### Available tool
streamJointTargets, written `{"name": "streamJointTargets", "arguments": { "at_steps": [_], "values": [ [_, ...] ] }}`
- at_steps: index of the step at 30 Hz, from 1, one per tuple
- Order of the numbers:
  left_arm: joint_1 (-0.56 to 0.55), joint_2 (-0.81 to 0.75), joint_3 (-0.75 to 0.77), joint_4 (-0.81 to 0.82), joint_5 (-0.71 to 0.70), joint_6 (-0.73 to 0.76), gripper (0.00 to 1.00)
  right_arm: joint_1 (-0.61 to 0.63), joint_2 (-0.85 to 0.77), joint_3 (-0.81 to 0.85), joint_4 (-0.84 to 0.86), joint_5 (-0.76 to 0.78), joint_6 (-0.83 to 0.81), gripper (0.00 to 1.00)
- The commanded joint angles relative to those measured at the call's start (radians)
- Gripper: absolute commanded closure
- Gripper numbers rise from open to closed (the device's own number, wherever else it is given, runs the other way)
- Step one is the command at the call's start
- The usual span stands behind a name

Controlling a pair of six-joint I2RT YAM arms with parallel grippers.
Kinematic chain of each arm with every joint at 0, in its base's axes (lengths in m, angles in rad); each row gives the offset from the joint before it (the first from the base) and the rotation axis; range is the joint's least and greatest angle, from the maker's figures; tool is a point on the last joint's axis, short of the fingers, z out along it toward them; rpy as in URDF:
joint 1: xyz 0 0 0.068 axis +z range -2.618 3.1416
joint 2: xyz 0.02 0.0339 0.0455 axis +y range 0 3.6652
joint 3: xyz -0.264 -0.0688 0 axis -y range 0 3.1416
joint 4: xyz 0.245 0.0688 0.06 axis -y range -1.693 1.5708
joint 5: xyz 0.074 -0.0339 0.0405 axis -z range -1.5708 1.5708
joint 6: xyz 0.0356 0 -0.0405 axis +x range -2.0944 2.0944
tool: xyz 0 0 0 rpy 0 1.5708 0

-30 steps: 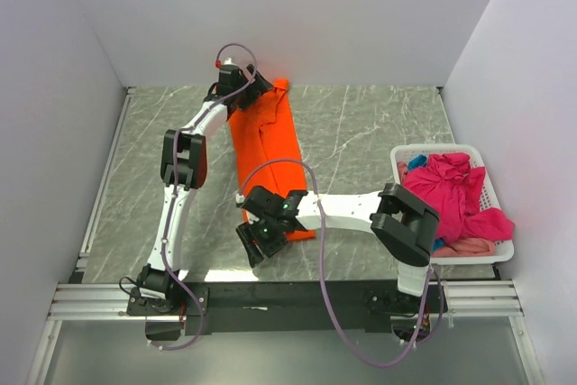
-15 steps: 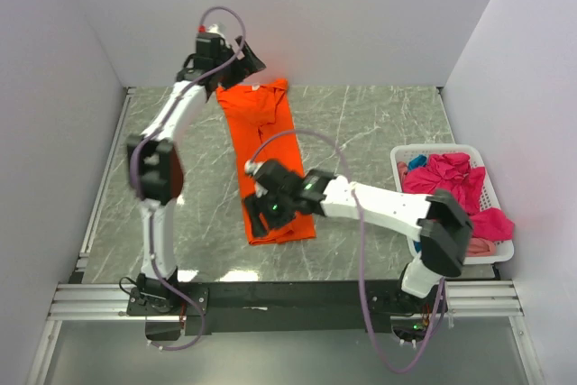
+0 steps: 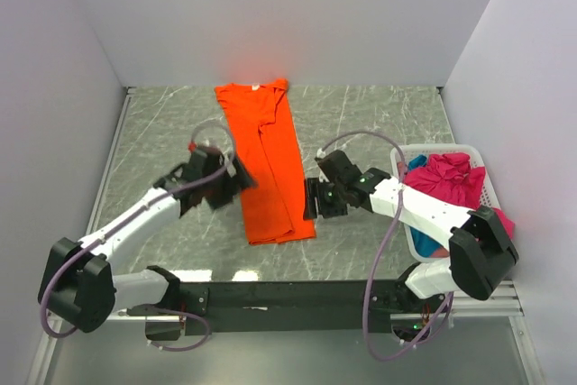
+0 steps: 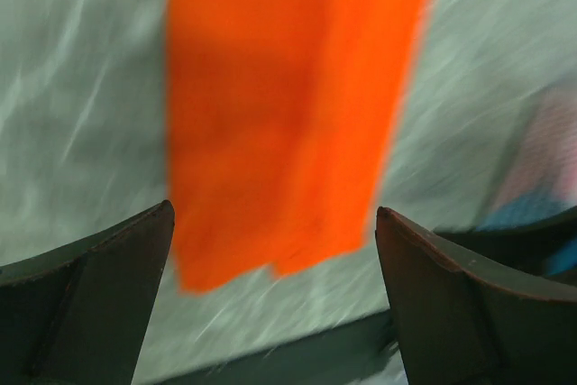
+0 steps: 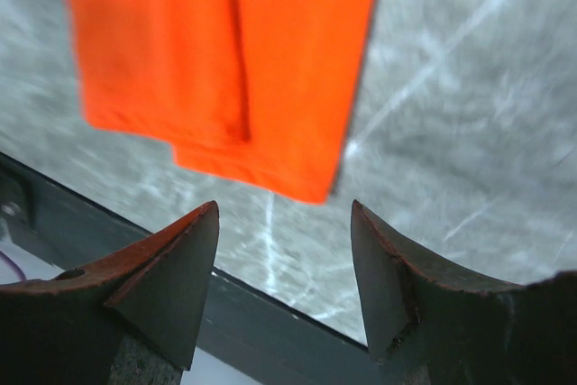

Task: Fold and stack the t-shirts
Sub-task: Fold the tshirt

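Now, left end effector fully spread, empty, right end effector half spread, empty, flanking orange t-shirt.

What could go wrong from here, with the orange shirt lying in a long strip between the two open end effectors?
1. The bright orange cloth t-shirt shows offset layers at its near hem, so the right end effector may pinch only one layer and undo the fold.
2. The left end effector sits farther up the strip, so uneven lifts could skew it.
3. The magenta cloth shirt overhangs the white plastic basket near the right elbow and might snag.
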Motion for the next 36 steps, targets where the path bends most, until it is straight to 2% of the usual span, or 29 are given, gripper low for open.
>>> {"name": "streamJointTargets", "arguments": {
  "at_steps": [1, 7, 10, 16, 21, 24, 25, 30, 33, 34, 35, 36],
  "values": [
    [-0.063, -0.086, -0.119, -0.028, 0.052, -0.065, 0.01, -0.007, -0.007, -0.047, 0.072, -0.049, 0.035, 0.33],
    [-0.087, -0.037, -0.198, -0.044, 0.137, -0.049, 0.02, -0.006, 0.028, -0.112, 0.149, -0.077, 0.098, 0.37],
    [-0.098, 0.016, -0.225, 0.049, 0.247, -0.019, 0.04, -0.006, 0.069, -0.115, 0.157, -0.094, 0.102, 0.4],
    [-0.103, 0.162, -0.199, -0.04, 0.264, -0.008, 0.3, -0.007, 0.122, -0.073, 0.132, -0.101, 0.087, 0.43],
    [-0.101, 0.162, -0.212, -0.054, 0.227, -0.017, 0.34, -0.007, 0.154, -0.092, 0.152, -0.12, 0.095, 0.43],
    [-0.103, 0.191, -0.218, -0.028, 0.238, -0.023, 0.46, -0.007, 0.178, -0.099, 0.158, -0.141, 0.098, 0.45],
    [-0.101, 0.199, -0.219, -0.025, 0.236, -0.028, 0.53, -0.006, 0.18, -0.11, 0.163, -0.147, 0.101, 0.45],
    [-0.103, 0.265, -0.189, -0.026, 0.161, -0.014, 0.6, -0.007, 0.198, -0.13, 0.209, -0.19, 0.131, 0.49],
    [-0.103, 0.293, -0.177, -0.009, 0.167, -0.008, 0.73, -0.007, 0.208, -0.127, 0.221, -0.187, 0.136, 0.54],
    [-0.104, 0.299, -0.173, -0.012, 0.164, 0.001, 0.95, -0.007, 0.215, -0.122, 0.218, -0.183, 0.137, 0.58],
    [-0.104, 0.305, -0.169, -0.036, 0.16, 0.004, 0.99, -0.006, 0.218, -0.119, 0.206, -0.174, 0.138, 0.67],
    [-0.104, 0.309, -0.161, -0.053, 0.158, 0.006, 0.99, -0.006, 0.22, -0.115, 0.2, -0.166, 0.141, 0.77]
  ]
}}
